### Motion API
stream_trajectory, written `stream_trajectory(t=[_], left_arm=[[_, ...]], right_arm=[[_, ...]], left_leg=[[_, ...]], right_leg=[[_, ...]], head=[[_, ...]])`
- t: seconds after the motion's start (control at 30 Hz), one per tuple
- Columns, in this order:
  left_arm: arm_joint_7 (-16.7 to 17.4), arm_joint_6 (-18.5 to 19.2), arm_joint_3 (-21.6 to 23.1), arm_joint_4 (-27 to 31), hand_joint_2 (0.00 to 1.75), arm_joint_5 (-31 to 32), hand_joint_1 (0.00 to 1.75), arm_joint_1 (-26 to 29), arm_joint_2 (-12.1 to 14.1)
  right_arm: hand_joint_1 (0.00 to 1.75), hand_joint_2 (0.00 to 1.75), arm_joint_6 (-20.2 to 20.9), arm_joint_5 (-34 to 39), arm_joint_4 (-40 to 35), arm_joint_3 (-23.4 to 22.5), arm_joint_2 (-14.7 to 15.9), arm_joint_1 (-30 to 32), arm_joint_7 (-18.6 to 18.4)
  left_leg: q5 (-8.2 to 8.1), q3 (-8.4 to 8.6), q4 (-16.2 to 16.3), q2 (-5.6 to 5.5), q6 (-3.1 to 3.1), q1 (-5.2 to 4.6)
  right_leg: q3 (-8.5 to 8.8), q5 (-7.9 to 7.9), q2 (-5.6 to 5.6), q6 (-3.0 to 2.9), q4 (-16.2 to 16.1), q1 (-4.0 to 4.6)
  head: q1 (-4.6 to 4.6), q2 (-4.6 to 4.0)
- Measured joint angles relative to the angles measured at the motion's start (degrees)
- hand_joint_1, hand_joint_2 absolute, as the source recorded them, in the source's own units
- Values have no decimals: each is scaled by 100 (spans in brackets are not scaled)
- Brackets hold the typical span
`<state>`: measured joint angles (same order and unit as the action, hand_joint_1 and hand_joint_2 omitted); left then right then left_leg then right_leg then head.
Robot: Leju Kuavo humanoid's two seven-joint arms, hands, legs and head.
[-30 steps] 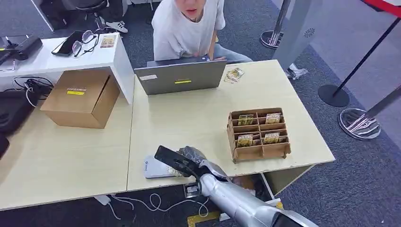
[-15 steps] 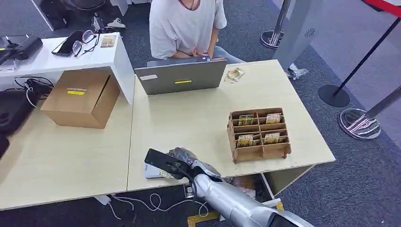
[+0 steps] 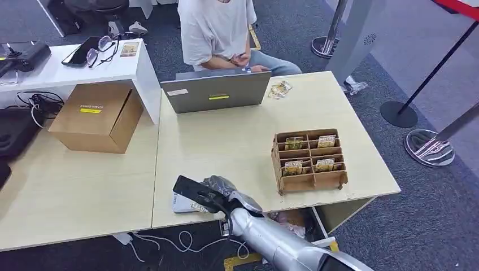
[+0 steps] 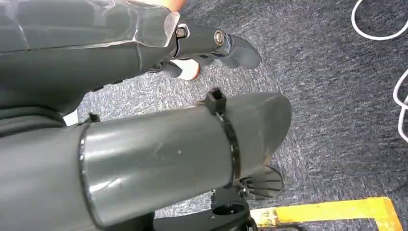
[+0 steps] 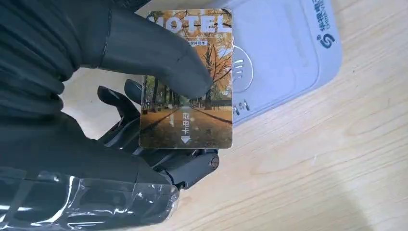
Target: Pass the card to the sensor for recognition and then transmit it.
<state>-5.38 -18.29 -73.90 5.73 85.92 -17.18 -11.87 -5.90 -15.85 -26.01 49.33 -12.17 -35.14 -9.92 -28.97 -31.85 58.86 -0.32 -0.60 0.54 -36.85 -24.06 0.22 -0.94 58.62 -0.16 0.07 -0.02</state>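
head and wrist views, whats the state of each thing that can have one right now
right hand: holds the card under its thumb
autumn-photo hotel card: held over one end of the reader
pale grey flat card reader: lying flat on the table
left hand: hanging over the carpet, holding nothing
grey laptop: open, facing the person
brown cardboard box: closed
wooden slotted card rack: cards in several slots

Even bright light; soft shadows
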Motion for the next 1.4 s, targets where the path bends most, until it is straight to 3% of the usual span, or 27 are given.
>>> stream_trajectory(t=[0.9, 1.1, 1.27, 1.4], left_arm=[[-2, 24, 101, 0, 0, -2, 0, -4, -7], [-66, 17, 94, 2, 0, -4, 0, -2, -2], [-334, -98, 31, 2, 0, -9, 0, 42, 2], [-385, -122, -55, 2, 0, -9, 0, 87, 20]], right_arm=[[175, 175, -66, -74, 111, -164, 11, -61, -199], [175, 175, -28, -217, 76, -162, 11, -65, 31], [175, 175, -9, -350, -362, -160, 59, 14, 343], [175, 175, 94, -288, -1216, -160, 243, 184, 444]], left_leg=[[0, 1, 0, 1, 0, 0], [0, 0, 0, 1, 0, 0], [0, 0, 0, 1, 0, 0], [0, -1, 0, 0, 0, 0]], right_leg=[[0, 0, 1, 0, 0, 0], [0, 0, 0, 0, 1, 0], [-1, 0, 1, 0, 1, 0], [-2, -1, 0, 0, 0, 0]], head=[[2, 0], [2, 0], [0, 0], [2, 0]])
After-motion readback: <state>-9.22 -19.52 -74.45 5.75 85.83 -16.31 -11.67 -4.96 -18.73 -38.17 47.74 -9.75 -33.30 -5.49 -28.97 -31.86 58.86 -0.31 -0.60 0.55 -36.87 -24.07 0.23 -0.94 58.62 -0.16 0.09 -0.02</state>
